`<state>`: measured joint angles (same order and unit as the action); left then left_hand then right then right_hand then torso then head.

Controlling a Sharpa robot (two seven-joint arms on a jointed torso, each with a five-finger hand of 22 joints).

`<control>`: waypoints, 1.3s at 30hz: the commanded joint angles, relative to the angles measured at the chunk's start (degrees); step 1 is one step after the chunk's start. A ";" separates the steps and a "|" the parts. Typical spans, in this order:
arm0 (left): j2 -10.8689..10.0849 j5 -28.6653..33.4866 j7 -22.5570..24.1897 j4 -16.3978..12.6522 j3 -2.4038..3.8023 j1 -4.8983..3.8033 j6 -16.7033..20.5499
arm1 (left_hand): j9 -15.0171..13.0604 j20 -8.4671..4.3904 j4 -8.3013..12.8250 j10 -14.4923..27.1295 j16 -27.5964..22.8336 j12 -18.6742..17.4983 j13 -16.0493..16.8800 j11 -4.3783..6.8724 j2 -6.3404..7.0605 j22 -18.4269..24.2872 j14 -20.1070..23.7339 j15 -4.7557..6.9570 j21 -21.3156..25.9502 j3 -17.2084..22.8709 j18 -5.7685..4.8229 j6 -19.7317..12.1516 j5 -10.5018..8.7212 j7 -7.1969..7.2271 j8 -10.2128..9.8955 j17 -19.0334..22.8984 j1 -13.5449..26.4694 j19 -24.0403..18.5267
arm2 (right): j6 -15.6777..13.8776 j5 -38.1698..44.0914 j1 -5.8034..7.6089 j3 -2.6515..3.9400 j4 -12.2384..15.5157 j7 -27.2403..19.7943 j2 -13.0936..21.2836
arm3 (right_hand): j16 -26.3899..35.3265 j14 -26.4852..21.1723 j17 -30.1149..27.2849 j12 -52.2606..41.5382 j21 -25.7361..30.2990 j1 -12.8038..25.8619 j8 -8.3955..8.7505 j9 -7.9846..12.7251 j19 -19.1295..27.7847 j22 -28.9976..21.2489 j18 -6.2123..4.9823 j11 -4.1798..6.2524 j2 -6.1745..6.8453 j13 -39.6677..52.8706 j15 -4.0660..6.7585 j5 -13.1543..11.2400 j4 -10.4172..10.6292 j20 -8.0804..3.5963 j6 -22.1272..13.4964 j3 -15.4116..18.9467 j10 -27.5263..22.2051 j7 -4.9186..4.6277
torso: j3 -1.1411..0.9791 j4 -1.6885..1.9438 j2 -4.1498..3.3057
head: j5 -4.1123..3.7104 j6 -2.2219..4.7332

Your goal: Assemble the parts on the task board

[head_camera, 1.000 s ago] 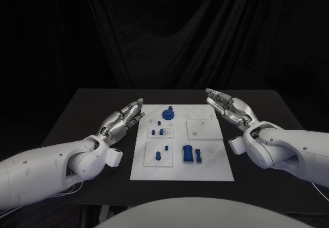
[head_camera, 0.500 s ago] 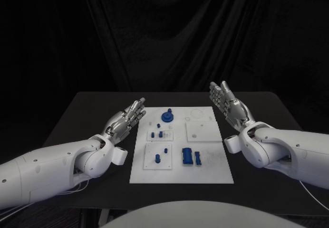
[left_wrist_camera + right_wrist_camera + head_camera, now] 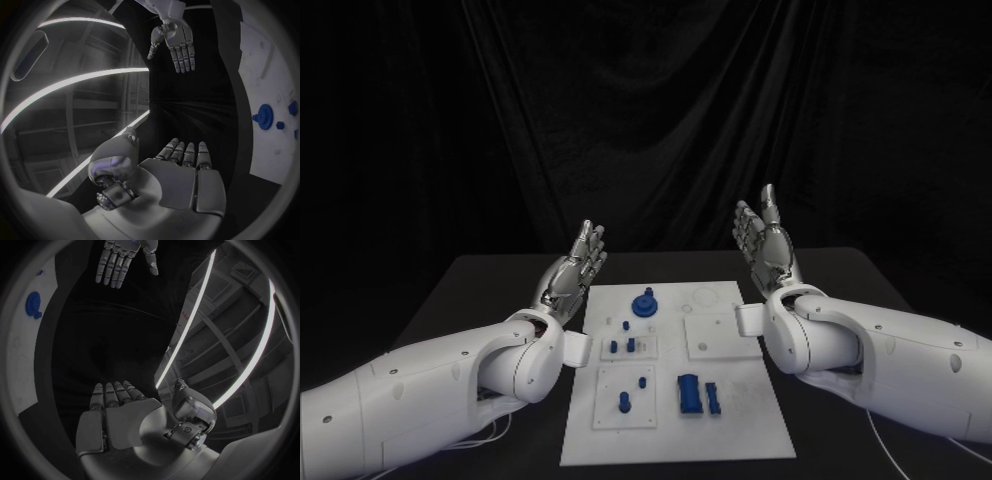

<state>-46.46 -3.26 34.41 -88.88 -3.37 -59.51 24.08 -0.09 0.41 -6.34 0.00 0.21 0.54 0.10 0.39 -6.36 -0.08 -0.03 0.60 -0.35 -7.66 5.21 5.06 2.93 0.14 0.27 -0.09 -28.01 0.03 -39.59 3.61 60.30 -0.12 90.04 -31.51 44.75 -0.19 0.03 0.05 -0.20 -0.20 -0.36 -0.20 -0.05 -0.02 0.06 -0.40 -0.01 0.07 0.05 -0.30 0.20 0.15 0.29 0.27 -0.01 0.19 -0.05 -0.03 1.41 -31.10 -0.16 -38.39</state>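
Beside the task board [image 3: 733, 440], both hands raised, empty.

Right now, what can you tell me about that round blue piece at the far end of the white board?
The round blue piece looks like matte plastic: a flat disc with a low raised hub in its middle and a small knob at its far edge. It sits at the far end of the task board, near the board's centre line, with smaller blue parts just nearer the robot. Neither the left hand nor the right hand touches it; both are raised, fingers straight, empty.

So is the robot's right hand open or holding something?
Open. The right hand is raised beside the task board, fingers straight and apart, nothing in it.
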 commanded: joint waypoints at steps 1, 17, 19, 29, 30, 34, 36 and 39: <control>0.73 2.33 -3.00 -0.54 1.19 -0.35 13.20 | 0.09 -0.41 2.11 0.00 -0.21 -0.54 -0.10 -0.39 2.09 0.08 0.03 -0.60 0.35 2.50 -5.21 -5.06 -2.93 -0.14 -0.27 0.09 9.17 -0.03 | -4.53 -3.61 -0.14 0.12 -0.09 1.72 -0.06 | 0.19 -0.03 -0.05 0.20 0.20 0.36 0.20 0.05 0.02 -0.06 0.40 0.01 -0.07 -0.05 0.30 -0.20 -0.15 -0.29 -0.27 0.01 -0.19 0.05 | 0.02 -1.05 -0.06 | 0.10 2.54; 1.77 3.26 -4.62 -1.07 3.37 -0.65 20.04 | 0.09 -0.41 6.34 0.00 -0.21 -0.54 -0.10 -0.39 6.36 0.08 0.03 -0.60 0.35 7.66 -5.21 -5.06 -2.93 -0.14 -0.27 0.09 18.31 -0.03 | -4.53 -3.61 -0.14 0.12 -0.09 1.72 -0.06 | 0.19 -0.03 -0.05 0.20 0.20 0.36 0.20 0.05 0.02 -0.06 0.40 0.01 -0.07 -0.05 0.30 -0.20 -0.15 -0.29 -0.27 0.01 -0.19 0.05 | 0.03 -1.41 -0.08 | 0.16 4.01; 1.77 3.26 -4.62 -1.07 3.37 -0.65 20.04 | 0.09 -0.41 6.34 0.00 -0.21 -0.54 -0.10 -0.39 6.36 0.08 0.03 -0.60 0.35 7.66 -5.21 -5.06 -2.93 -0.14 -0.27 0.09 19.01 -0.03 | -4.53 -3.61 -0.14 0.12 -0.09 1.72 -0.06 | 0.19 -0.03 -0.05 0.20 0.20 0.36 0.20 0.05 0.02 -0.06 0.40 0.01 -0.07 -0.05 0.30 -0.20 -0.15 -0.29 -0.27 0.01 -0.19 0.05 | 0.03 -1.41 -0.08 | 0.16 4.01; 1.77 3.26 -4.62 -1.07 3.37 -0.65 20.04 | 0.09 -0.41 6.34 0.00 -0.21 -0.54 -0.10 -0.39 6.36 0.08 0.03 -0.60 0.35 7.66 -5.21 -5.06 -2.93 -0.14 -0.27 0.09 22.97 -0.03 | -4.53 -3.61 -0.14 0.12 -0.09 1.72 -0.06 | 0.19 -0.03 -0.05 0.20 0.20 0.36 0.20 0.05 0.02 -0.06 0.40 0.01 -0.07 -0.05 0.30 -0.20 -0.15 -0.29 -0.27 0.01 -0.19 0.05 | 0.03 -1.41 -0.08 | 0.16 4.01; 1.77 3.26 -4.62 -1.07 3.37 -0.65 20.04 | 0.09 -0.41 6.34 0.00 -0.21 -0.54 -0.10 -0.39 6.36 0.08 0.03 -0.60 0.35 7.66 -5.21 -5.06 -2.93 -0.14 -0.27 0.09 23.88 -0.03 | -4.53 -3.61 -0.14 0.12 -0.09 1.72 -0.06 | 0.19 -0.03 -0.05 0.20 0.20 0.36 0.20 0.05 0.02 -0.06 0.40 0.01 -0.07 -0.05 0.30 -0.20 -0.15 -0.29 -0.27 0.01 -0.19 0.05 | 0.03 -1.41 -0.08 | 0.16 4.01; 1.77 3.26 -4.62 -1.07 3.37 -0.65 20.04 | 0.09 -0.41 6.34 0.00 -0.21 -0.54 -0.10 -0.39 6.36 0.08 0.03 -0.60 0.35 7.66 -5.21 -5.06 -2.93 -0.14 -0.27 0.09 28.01 -0.03 | -4.53 -3.61 -0.14 0.12 -0.09 1.72 -0.06 | 0.19 -0.03 -0.05 0.20 0.20 0.36 0.20 0.05 0.02 -0.06 0.40 0.01 -0.07 -0.05 0.30 -0.20 -0.15 -0.29 -0.27 0.01 -0.19 0.05 | 0.03 -1.41 -0.08 | 0.16 4.01; 1.77 3.26 -4.62 -1.07 3.37 -0.65 20.04 | 0.09 -0.41 6.34 0.00 -0.21 -0.54 -0.10 -0.39 6.36 0.08 0.03 -0.60 0.35 7.66 -5.21 -5.06 -2.93 -0.14 -0.27 0.09 28.01 -0.03 | -4.53 -3.61 -0.14 0.12 -0.09 1.72 -0.06 | 0.19 -0.03 -0.05 0.20 0.20 0.36 0.20 0.05 0.02 -0.06 0.40 0.01 -0.07 -0.05 0.30 -0.20 -0.15 -0.29 -0.27 0.01 -0.19 0.05 | 0.03 -1.41 -0.08 | 0.16 4.01; 1.77 3.26 -4.62 -1.07 3.37 -0.65 20.04 | 0.09 -0.41 6.34 0.00 -0.21 -0.54 -0.10 -0.39 6.36 0.08 0.03 -0.60 0.35 7.66 -5.21 -5.06 -2.93 -0.14 -0.27 0.09 28.01 -0.03 | -4.53 -3.61 -0.14 0.12 -0.09 1.72 -0.06 | 0.19 -0.03 -0.05 0.20 0.20 0.36 0.20 0.05 0.02 -0.06 0.40 0.01 -0.07 -0.05 0.30 -0.20 -0.15 -0.29 -0.27 0.01 -0.19 0.05 | 0.03 -1.41 -0.08 | 0.16 4.01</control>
<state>-44.78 -0.08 29.26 -89.81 -0.08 -60.01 43.58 -0.05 0.42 0.00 0.00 0.21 0.20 0.10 0.40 -0.01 -0.06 0.18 0.40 -0.35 -0.20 0.77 0.42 0.37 0.00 0.28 -0.06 -0.38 0.04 -43.45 -0.14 60.26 -0.06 89.91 -30.30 44.68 -0.20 0.02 0.07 -0.22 -0.21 -0.37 -0.21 -0.08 -0.02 0.08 -0.43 -0.01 0.07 0.07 -0.30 0.21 0.15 0.30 0.28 -0.01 0.20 -0.06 0.00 0.00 -31.18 0.01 -34.38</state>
